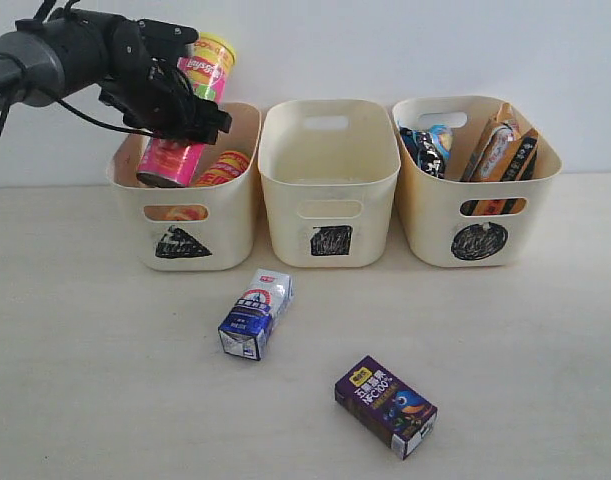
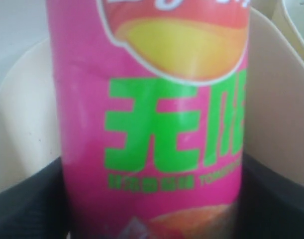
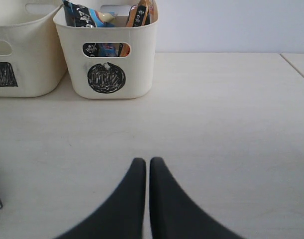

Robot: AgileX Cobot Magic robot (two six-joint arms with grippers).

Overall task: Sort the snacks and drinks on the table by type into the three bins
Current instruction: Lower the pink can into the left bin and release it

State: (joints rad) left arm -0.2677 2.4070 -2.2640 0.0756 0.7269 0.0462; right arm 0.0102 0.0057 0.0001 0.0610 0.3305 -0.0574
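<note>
My left gripper (image 1: 175, 110) is shut on the pink chip can (image 1: 190, 100), which leans with its lower end inside the triangle bin (image 1: 225, 235). In the left wrist view the pink chip can (image 2: 152, 124) fills the space between the dark fingers (image 2: 22, 199). A yellow can (image 1: 223, 165) lies in the same bin. Two drinks lie on the table (image 1: 105, 380): a blue and white carton (image 1: 255, 313) and a purple carton (image 1: 386, 404). My right gripper (image 3: 148, 162) is shut and empty, well above bare table.
The square bin (image 1: 330, 215) in the middle holds nothing that I can see. The circle bin (image 1: 425, 225) on the right holds a blue-black bag (image 1: 425, 148) and an orange bag (image 1: 500, 150). A table edge (image 3: 296, 67) runs on the far side of the circle bin (image 3: 137, 64).
</note>
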